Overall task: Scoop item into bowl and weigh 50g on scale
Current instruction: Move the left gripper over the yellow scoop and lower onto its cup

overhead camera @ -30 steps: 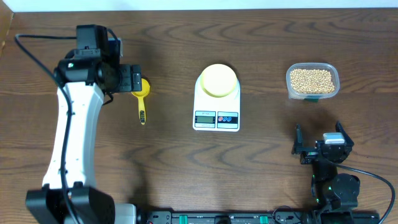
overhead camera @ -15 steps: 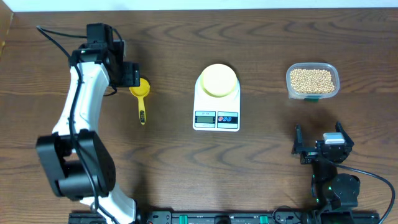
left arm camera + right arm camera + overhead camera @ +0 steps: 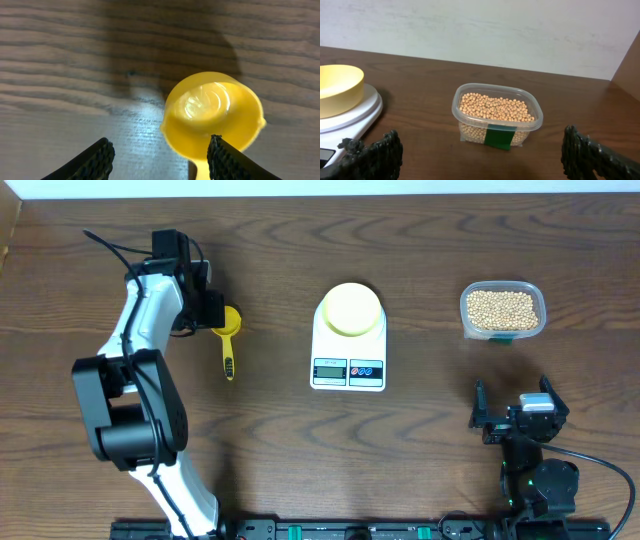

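The beige beans fill a clear plastic tub at the right; they also show in the right wrist view. The pale yellow bowl sits empty on the white scale; both show at the left of the right wrist view, bowl on scale. A bright yellow scoop lies left of the scale. My left gripper is open just above the scoop's cup, with the right finger over the cup's rim. My right gripper is open and empty, near the front right.
The scoop's handle points toward the table's front. A green label marks the tub's near wall. A pale wall rises behind the table's far edge.
My left arm has swung back and its gripper has come down toward the scoop's cup. The right arm, bowl, scale and tub have not moved.
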### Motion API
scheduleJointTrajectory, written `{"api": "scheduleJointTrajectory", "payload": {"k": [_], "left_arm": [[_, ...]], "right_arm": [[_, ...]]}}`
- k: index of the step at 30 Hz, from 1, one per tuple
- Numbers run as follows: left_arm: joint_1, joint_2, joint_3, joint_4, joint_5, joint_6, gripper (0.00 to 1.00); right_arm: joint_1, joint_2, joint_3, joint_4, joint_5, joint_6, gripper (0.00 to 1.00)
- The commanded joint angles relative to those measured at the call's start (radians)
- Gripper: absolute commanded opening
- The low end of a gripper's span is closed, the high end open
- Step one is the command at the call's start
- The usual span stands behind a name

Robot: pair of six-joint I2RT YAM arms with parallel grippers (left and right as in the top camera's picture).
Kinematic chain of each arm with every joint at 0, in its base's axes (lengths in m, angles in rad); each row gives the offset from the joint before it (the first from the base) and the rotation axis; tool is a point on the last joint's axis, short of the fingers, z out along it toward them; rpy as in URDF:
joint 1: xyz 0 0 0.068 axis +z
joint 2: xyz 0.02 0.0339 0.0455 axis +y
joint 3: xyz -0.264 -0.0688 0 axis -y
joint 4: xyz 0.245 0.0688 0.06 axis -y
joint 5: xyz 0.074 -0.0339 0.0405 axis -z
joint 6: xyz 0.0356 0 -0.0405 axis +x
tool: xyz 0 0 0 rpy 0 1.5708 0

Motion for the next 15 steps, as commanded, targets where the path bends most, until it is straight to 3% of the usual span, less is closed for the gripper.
{"api": "scheduleJointTrajectory", "payload": {"k": [1, 4, 9, 15], "left_arm": [[0.0, 0.036, 0.018, 0.017, 0.01, 0.005, 0.62], [0.0, 0.054, 0.018, 0.032, 0.01, 0.005, 0.59], [-0.002, 0.071, 0.018, 0.041, 0.01, 0.005, 0.46], [-0.004, 0.09, 0.012, 0.056, 0.01, 0.002, 0.45]], "right_arm": [[0.0, -0.006, -0.002, -0.004, 0.005, -0.013, 0.99], [-0.001, -0.006, -0.002, -0.003, 0.005, -0.013, 0.99], [0.0, -0.006, -0.002, -0.003, 0.005, -0.013, 0.99], [0.0, -0.006, -0.002, -0.003, 0.004, -0.013, 0.99]]}}
